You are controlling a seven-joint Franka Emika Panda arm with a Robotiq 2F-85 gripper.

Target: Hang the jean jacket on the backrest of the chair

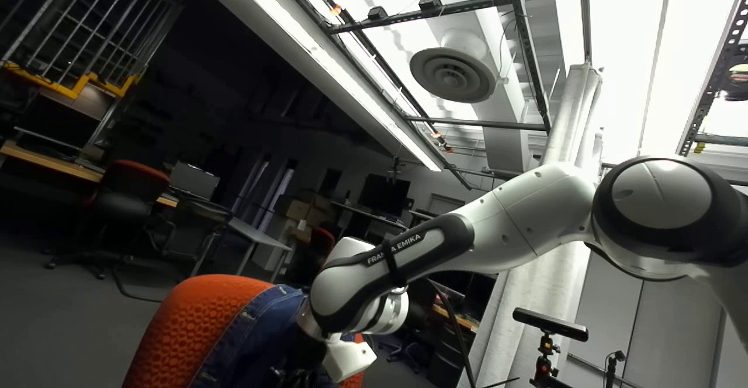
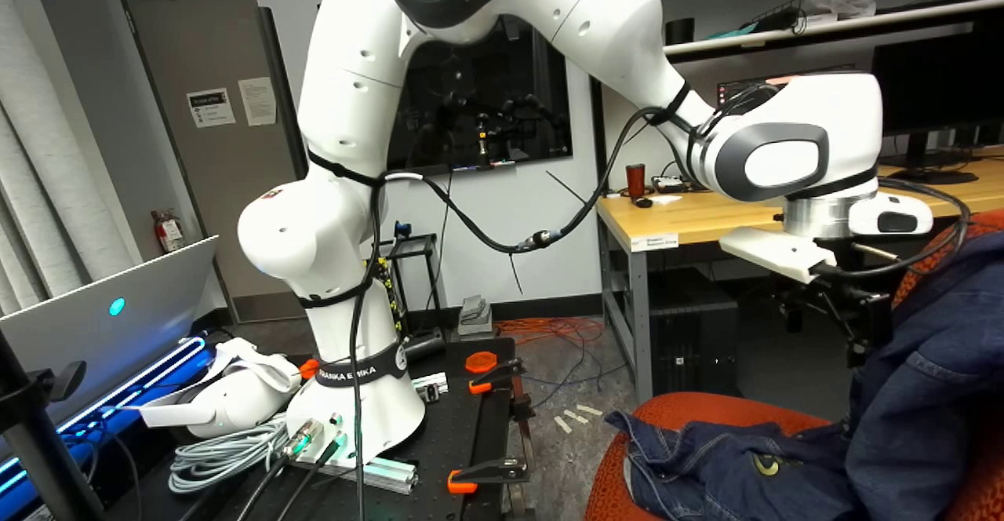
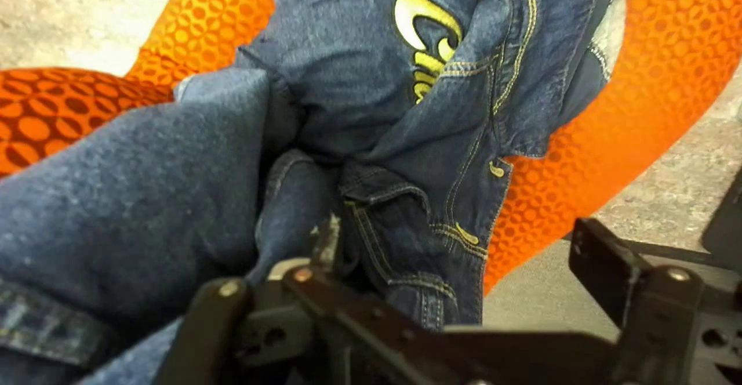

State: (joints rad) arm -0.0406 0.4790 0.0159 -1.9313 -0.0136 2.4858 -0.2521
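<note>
Grey floor (image 1: pixel 58 324) and a wooden desk (image 2: pixel 706 227) lay beyond the orange chair (image 2: pixel 729 409), with the arm (image 2: pixel 784 164) extended over it. The jean jacket (image 3: pixel 348 31) looked only half settled: part of it lay against the backrest (image 1: pixel 204 309) up to the top edge, the rest crumpled on the seat (image 3: pixel 655 66), and whether any hung behind was hidden. The gripper (image 3: pixel 455 237) hung just beside the upper part, its fingers (image 3: pixel 603 269) spread wide with no cloth visibly pinched between them; whether either touched the denim could not be told. The likeliest trouble seemed to be slipping: with so much cloth bunched on the seat, and perhaps too little behind to balance it, the upper part might slide down at a nudge. Backing away carelessly could supply that nudge, since one fingertip overlapped a loose fold in the wrist view and might hook it. A shallow pinch could let the jacket twist or pull free midway; a deeper one risked catching the upholstery and shoving the whole chair. The cable (image 2: pixel 871 274) looping beside the gripper could also snag a sleeve when the arm lifted.
</note>
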